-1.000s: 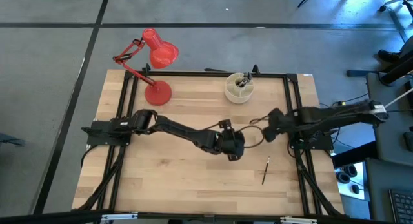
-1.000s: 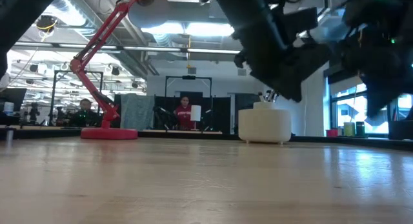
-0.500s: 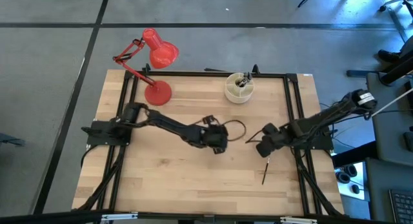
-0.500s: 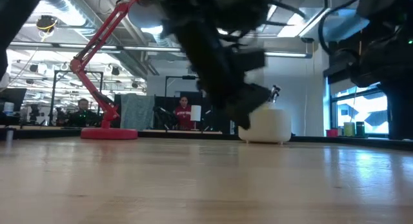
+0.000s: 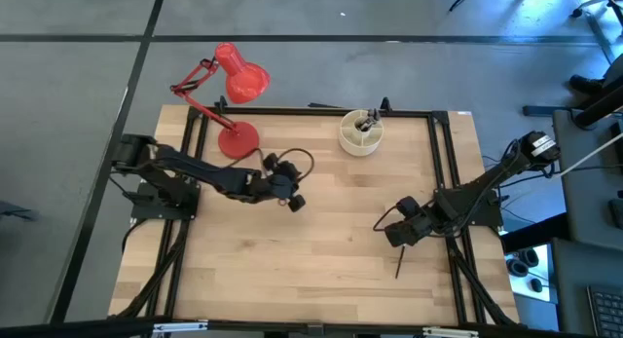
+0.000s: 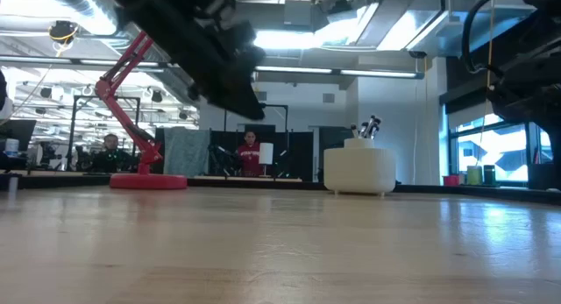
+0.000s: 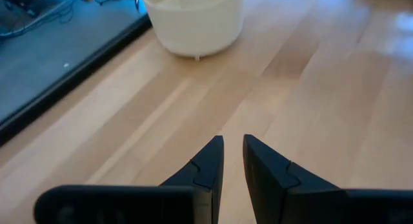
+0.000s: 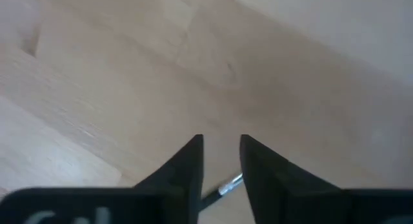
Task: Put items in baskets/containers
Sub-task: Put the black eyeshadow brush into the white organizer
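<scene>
A single slim brush (image 5: pixel 399 260) lies flat on the wood near the table's right edge. My right gripper (image 5: pixel 394 236) hovers open over its far end. In the right wrist view the brush's metal part (image 8: pixel 229 185) shows between the fingers (image 8: pixel 222 162), and I see no touch. The cream-white cup (image 5: pixel 361 133) stands at the far edge with several brushes (image 5: pixel 368 122) sticking up from it; it also shows in the low view (image 6: pixel 359 171) and the left wrist view (image 7: pixel 193 20). My left gripper (image 5: pixel 292 202) hangs empty above the table's left half, its fingers (image 7: pixel 232 150) a narrow gap apart.
A red desk lamp (image 5: pixel 234 104) stands with its round base (image 5: pixel 238 140) at the far left, close to my left arm. A black frame (image 5: pixel 440 172) runs along the table's sides. Bare wood (image 5: pixel 311 270) lies across the middle and near part. People (image 6: pixel 250 151) sit in the room beyond.
My left arm has drawn back from the table's middle toward the left and far side, ending near the lamp base. My right gripper has moved toward the near edge and now stands over the lying brush. The brush and the cup have stayed where they were.
</scene>
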Controlling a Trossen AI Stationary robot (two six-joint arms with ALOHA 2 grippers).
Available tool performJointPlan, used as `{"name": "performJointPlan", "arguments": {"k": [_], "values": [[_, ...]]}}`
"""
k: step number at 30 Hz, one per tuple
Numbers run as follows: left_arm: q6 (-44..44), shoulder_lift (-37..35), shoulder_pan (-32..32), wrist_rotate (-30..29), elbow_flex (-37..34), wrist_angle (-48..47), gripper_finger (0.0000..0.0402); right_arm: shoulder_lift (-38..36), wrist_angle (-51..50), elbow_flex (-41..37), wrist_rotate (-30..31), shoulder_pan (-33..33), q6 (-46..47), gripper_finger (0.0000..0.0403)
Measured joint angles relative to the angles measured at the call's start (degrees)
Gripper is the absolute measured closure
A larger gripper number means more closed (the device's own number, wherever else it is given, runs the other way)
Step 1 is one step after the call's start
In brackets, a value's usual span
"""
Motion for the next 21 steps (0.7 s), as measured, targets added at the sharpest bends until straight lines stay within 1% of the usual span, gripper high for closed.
{"name": "performJointPlan", "arguments": {"k": [5, 7, 9, 13, 18, 21], "values": [[-0.29, -6.13, -2.79, -2.83, -2.78, 0.37, 0.0345, 1.85, -1.29, 0.00, -4.54, 0.55, 4.53, 0.0254], [-0.32, -7.45, -3.79, -4.40, -3.31, 0.59, 0.0343, 2.59, -0.99, 0.00, -5.93, 0.50, 6.19, 0.0248], [-0.30, -8.11, -4.67, -5.77, -3.70, 0.70, 0.0343, 3.32, -0.99, 0.00, -5.96, 0.52, 6.82, 0.0249], [-0.29, -8.33, -5.58, -6.72, -3.85, 0.48, 0.0346, 5.41, -0.14, 0.01, -7.04, 0.50, 7.67, 0.0271], [-0.26, -8.35, -5.45, -6.93, -3.85, 0.44, 0.0347, 9.21, -0.43, 0.31, -9.15, 0.44, 7.70, 0.0320], [0.58, -8.35, -5.41, -6.95, -3.85, 0.47, 0.0345, 10.40, -0.58, 0.24, -9.15, 0.46, 7.42, 0.0348]]}}
